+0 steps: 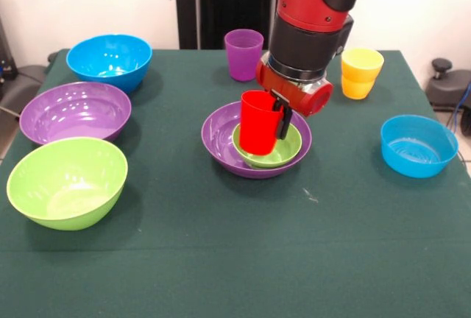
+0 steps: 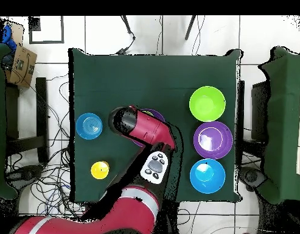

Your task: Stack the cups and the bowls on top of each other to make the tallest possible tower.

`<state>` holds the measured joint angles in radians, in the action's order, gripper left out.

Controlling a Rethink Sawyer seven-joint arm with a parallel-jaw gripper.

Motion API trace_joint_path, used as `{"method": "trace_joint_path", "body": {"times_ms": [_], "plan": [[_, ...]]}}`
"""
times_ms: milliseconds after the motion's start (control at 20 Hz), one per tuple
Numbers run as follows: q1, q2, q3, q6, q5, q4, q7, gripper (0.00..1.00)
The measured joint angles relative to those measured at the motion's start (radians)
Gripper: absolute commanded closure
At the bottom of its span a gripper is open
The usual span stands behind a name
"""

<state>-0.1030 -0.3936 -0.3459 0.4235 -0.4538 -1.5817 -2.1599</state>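
Front view, frame centre: gripper (image 1: 282, 115) pinches red cup (image 1: 260, 121) above small green bowl (image 1: 268, 146); an off-centre release could topple it.

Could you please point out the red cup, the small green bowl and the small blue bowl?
red cup (image 1: 257, 128): front view, on its outer wall.
small green bowl (image 1: 293, 146): front view, on its inner wall beside the cup.
small blue bowl (image 1: 416, 157): front view, on its inside bottom.

Green table (image 1: 221, 259) lies open in front; large bowls (image 1: 75, 112) crowd one side; a yellow cup is on the other.
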Motion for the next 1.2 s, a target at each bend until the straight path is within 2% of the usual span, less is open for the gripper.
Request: {"method": "trace_joint_path", "body": {"times_ms": [450, 1200], "plan": [[0.058, 0.007, -0.001, 0.157, 0.004, 0.017, 0.000, 1.00], [0.065, 0.066, 0.000, 0.172, 0.024, 0.075, 0.000, 1.00]]}}
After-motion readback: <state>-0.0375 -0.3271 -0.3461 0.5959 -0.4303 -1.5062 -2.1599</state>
